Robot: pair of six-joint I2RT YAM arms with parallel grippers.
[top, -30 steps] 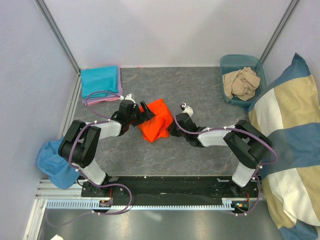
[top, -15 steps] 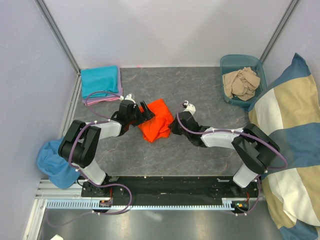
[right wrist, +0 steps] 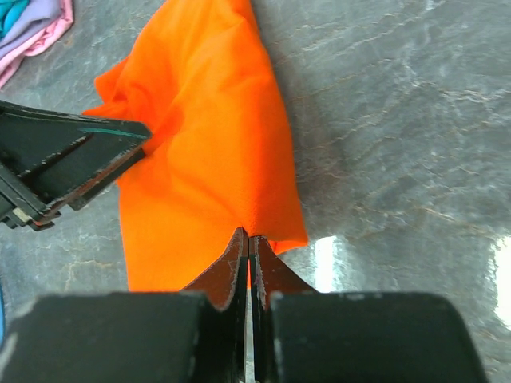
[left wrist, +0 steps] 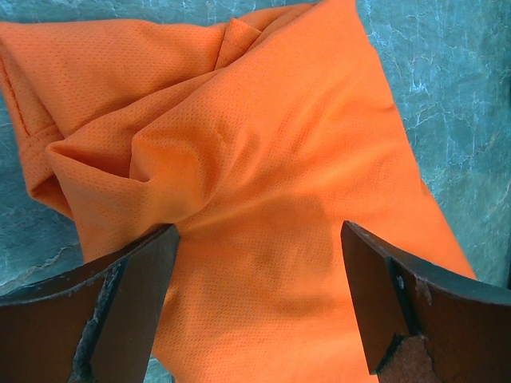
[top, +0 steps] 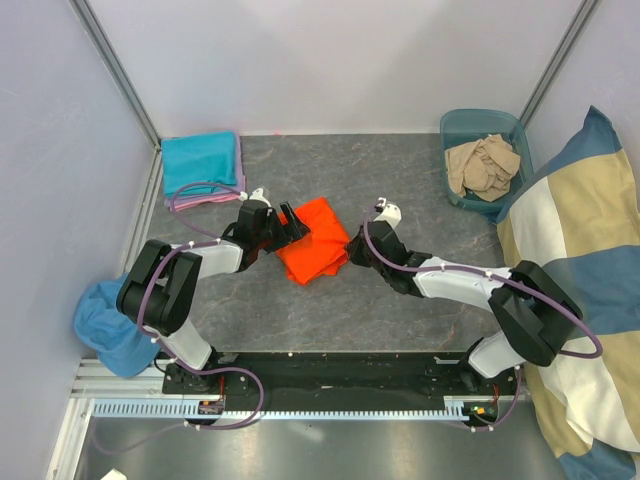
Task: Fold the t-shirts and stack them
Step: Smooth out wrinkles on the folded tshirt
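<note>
A bright orange t-shirt (top: 313, 247) lies crumpled in the middle of the grey table. My left gripper (top: 292, 225) is at its left edge, open, with both fingers straddling the cloth (left wrist: 263, 144) and nothing pinched; in the left wrist view that gripper (left wrist: 259, 239) hovers low over the orange fabric. My right gripper (top: 352, 252) is at the shirt's right edge. In the right wrist view this gripper (right wrist: 247, 235) is shut on the orange hem (right wrist: 207, 144), a sliver of cloth showing between the fingers. A folded teal t-shirt (top: 200, 160) lies on a pink-lilac one (top: 210, 197) at the back left.
A teal bin (top: 480, 117) at the back right holds beige t-shirts (top: 483, 165). A big blue-and-beige cushion (top: 580, 280) fills the right side. A blue cloth (top: 105, 325) hangs off the left table edge. The left gripper's fingers (right wrist: 80, 159) show in the right wrist view.
My right gripper has closed on the orange shirt's right edge and drawn slightly right, the right arm stretching out. The left arm has stayed still and open.
</note>
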